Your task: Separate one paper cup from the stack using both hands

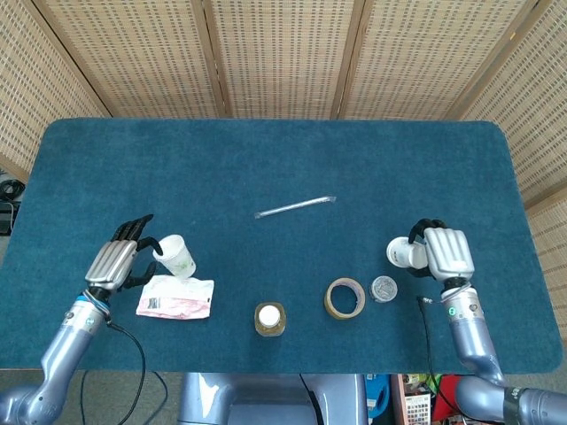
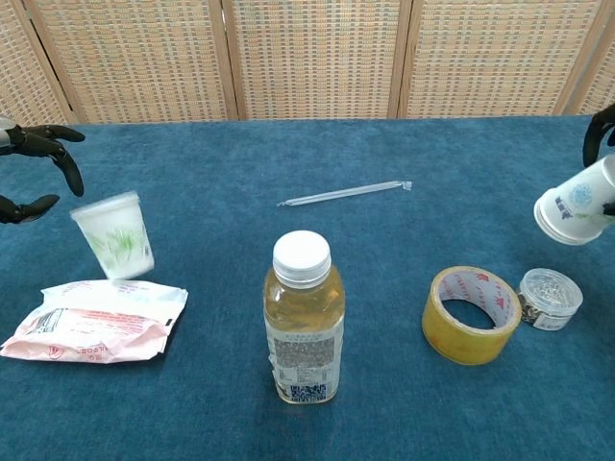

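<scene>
A single white paper cup (image 1: 177,257) (image 2: 115,235) with a green leaf print is upright and blurred, just above the far edge of a snack packet. My left hand (image 1: 118,262) (image 2: 34,171) is beside it at the left, fingers spread and apart from the cup. My right hand (image 1: 446,255) (image 2: 602,144) grips the remaining cup stack (image 1: 403,254) (image 2: 577,213), which is tilted with its mouth toward the table's middle. The stack hangs above the table, behind and to the right of the small round tin.
A snack packet (image 1: 175,297) (image 2: 91,320) lies front left. A capped bottle (image 1: 270,319) (image 2: 303,331) stands front centre. A tape roll (image 1: 344,297) (image 2: 471,314) and a small round tin (image 1: 384,289) (image 2: 550,298) sit front right. A wrapped straw (image 1: 295,206) (image 2: 344,193) lies mid-table.
</scene>
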Action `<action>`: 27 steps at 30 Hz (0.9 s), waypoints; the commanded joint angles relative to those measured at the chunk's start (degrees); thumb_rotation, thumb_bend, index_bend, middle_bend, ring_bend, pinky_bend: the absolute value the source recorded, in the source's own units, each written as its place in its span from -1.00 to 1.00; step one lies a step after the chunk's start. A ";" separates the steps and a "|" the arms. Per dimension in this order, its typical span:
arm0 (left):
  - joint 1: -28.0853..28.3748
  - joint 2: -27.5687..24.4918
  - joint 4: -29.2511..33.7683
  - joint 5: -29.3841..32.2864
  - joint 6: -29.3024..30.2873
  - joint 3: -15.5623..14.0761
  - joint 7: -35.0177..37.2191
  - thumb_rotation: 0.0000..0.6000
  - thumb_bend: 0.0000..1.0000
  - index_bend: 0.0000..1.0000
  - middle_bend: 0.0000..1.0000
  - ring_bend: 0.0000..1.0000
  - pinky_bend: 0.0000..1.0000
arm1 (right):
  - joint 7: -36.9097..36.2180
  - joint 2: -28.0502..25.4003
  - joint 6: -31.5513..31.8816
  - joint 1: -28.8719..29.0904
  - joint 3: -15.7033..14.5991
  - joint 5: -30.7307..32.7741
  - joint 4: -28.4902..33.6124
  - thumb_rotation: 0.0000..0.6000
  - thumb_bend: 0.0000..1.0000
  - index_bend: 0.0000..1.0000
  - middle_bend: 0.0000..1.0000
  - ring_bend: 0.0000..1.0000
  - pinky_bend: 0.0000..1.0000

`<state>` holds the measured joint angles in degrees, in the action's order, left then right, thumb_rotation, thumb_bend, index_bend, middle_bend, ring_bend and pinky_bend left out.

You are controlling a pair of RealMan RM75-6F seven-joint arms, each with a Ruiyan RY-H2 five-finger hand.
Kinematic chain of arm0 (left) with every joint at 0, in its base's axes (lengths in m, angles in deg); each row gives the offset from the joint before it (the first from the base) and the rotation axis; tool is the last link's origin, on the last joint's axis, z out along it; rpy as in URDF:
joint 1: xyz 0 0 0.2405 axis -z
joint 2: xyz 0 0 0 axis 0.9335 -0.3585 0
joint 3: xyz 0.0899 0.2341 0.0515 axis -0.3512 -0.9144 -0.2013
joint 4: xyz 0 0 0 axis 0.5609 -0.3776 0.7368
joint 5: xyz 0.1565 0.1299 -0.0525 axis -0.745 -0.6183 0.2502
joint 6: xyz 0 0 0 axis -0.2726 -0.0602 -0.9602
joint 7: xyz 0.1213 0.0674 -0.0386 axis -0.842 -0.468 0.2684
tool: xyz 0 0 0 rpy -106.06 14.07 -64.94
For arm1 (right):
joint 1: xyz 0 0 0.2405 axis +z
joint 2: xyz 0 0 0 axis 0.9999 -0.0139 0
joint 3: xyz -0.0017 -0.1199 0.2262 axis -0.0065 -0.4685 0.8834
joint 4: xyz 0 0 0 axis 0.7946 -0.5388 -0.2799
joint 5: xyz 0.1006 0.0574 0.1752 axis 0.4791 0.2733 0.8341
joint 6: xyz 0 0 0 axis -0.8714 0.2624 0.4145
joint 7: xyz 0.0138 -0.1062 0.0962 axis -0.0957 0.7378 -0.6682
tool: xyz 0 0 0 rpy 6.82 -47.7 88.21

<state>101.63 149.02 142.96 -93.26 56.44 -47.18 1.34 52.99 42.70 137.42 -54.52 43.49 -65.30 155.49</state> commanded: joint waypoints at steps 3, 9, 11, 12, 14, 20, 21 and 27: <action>-1.79 1.59 -1.41 -1.93 1.73 -0.82 -1.97 1.00 -0.35 -0.95 -1.00 -1.00 -1.00 | -1.64 0.79 -1.12 -1.70 -1.18 -1.74 -2.14 1.00 -0.53 -0.32 -0.79 -0.97 -0.32; -3.66 1.44 -1.42 -3.90 3.87 -1.08 -4.14 1.00 -0.54 -1.00 -1.00 -1.00 -1.00 | -3.23 0.40 -0.75 -3.55 -1.68 -4.86 -2.71 1.00 -0.69 -0.65 -1.00 -1.00 -0.72; -4.30 0.69 -0.61 -4.69 4.60 -1.14 -4.41 1.00 -0.55 -1.00 -1.00 -1.00 -1.00 | -3.45 0.05 0.27 -4.22 -1.71 -6.30 -2.42 1.00 -0.73 -0.69 -1.00 -1.00 -0.77; -4.56 0.37 -0.26 -5.03 4.91 -1.23 -4.55 1.00 -0.56 -1.00 -1.00 -1.00 -1.00 | -3.53 -0.07 0.77 -4.51 -1.76 -6.95 -2.25 1.00 -0.74 -0.70 -1.00 -1.00 -0.78; -5.39 -0.71 0.77 -6.22 5.88 -1.60 -4.97 1.00 -0.56 -1.00 -1.00 -1.00 -1.00 | -3.73 -0.52 2.35 -5.44 -2.07 -9.18 -1.65 1.00 -0.74 -0.70 -1.00 -1.00 -0.78; -8.97 -3.39 2.13 -11.12 10.42 -3.53 -5.78 1.00 -0.56 -1.00 -1.00 -1.00 -1.00 | -4.28 -1.44 8.67 -8.87 -3.27 -16.87 -0.52 1.00 -0.74 -0.72 -1.00 -1.00 -0.83; -9.47 -3.67 2.14 -11.77 10.93 -3.85 -5.69 1.00 -0.56 -1.00 -1.00 -1.00 -1.00 | -4.54 -1.52 9.41 -9.35 -3.43 -17.76 -0.44 1.00 -0.74 -0.73 -1.00 -1.00 -0.86; -14.49 -5.14 0.54 -16.85 16.13 -6.66 -4.83 1.00 -0.56 -1.00 -1.00 -1.00 -1.00 | -6.91 -2.28 15.19 -14.24 -5.67 -24.10 -1.00 1.00 -0.74 -0.80 -1.00 -1.00 -0.96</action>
<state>88.61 144.47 144.28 -108.82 71.19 -52.76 -3.80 47.03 40.78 151.13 -67.20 38.80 -87.75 154.82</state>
